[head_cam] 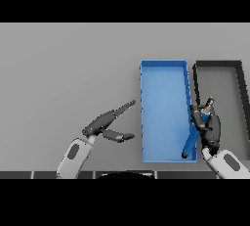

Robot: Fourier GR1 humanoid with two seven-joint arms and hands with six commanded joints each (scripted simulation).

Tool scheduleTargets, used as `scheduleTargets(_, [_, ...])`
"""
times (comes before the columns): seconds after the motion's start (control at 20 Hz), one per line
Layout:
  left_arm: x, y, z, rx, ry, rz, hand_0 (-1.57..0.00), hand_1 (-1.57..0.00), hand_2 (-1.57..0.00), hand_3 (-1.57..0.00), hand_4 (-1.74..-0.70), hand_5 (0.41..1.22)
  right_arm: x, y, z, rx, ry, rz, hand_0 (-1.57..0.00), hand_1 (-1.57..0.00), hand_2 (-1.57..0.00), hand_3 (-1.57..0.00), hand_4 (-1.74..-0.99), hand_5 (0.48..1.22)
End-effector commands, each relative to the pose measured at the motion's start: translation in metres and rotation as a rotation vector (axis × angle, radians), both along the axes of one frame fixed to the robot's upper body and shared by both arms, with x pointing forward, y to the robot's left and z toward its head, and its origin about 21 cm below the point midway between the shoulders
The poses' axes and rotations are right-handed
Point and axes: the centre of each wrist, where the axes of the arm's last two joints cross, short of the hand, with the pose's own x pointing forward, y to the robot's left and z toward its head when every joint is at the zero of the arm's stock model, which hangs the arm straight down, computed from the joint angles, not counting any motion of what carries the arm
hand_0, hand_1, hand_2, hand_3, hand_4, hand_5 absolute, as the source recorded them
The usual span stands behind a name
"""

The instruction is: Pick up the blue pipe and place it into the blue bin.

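The pipe (191, 141) is clasped by the right hand (211, 126) over the bin's (163, 68) right edge, its lower end inside. The left hand (103, 124) is held slack above the tabletop (68, 73).

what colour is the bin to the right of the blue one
Black rim with a grey floor: the black bin beside the blue bin, in the head view.

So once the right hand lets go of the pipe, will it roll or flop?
Likely stiff: the pipe keeps its line while the right hand grips it. Being round, it may roll a little, but the bin walls should stop it. Looks light.
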Motion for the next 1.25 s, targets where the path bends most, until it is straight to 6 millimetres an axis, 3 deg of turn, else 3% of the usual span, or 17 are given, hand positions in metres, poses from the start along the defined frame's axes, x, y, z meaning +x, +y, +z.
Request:
scheduleTargets(0.0, [-0.001, 0.0, -0.001, 0.005, 0.001, 0.005, 0.0, 0.0, 0.0, 0.0, -0.88, 0.427, -0.002, 0.006, 0.0, -0.016, 0.029, 0.05, -0.6, -0.55, -0.55, -0.32, -1.337, 1.221])
scheduleTargets(0.15, [-0.001, -0.001, 0.002, 0.004, 0.013, 0.004, 0.0, 0.0, 0.0, 0.0, -0.88, 0.429, 0.001, 0.007, 0.001, -0.102, 0.115, 0.158, -0.31, -0.28, -0.28, -0.16, -1.175, 1.084])
scheduleTargets(0.3, [-0.002, -0.003, 0.002, -0.002, 0.01, 0.008, 0.0, 0.0, 0.0, 0.0, -0.89, 0.428, -0.004, 0.005, -0.003, -0.107, 0.244, 0.192, -0.16, -0.14, -0.14, -0.08, -1.083, 0.934])
scheduleTargets(0.75, [-0.002, -0.002, 0.003, 0.003, 0.01, 0.014, 0.0, 0.0, 0.0, 0.0, -0.89, 0.429, 0.002, 0.01, -0.007, -0.176, 0.347, 0.248, -0.02, -0.02, -0.02, -0.01, -1.033, 0.696])
scheduleTargets(1.2, [-0.012, 0.001, -0.001, -0.001, 0.0, 0.005, 0.0, 0.0, 0.0, 0.0, -0.88, 0.431, 0.003, 0.015, -0.008, -0.183, 0.353, 0.281, -0.01, -0.01, -0.01, 0.0, -1.022, 0.643])
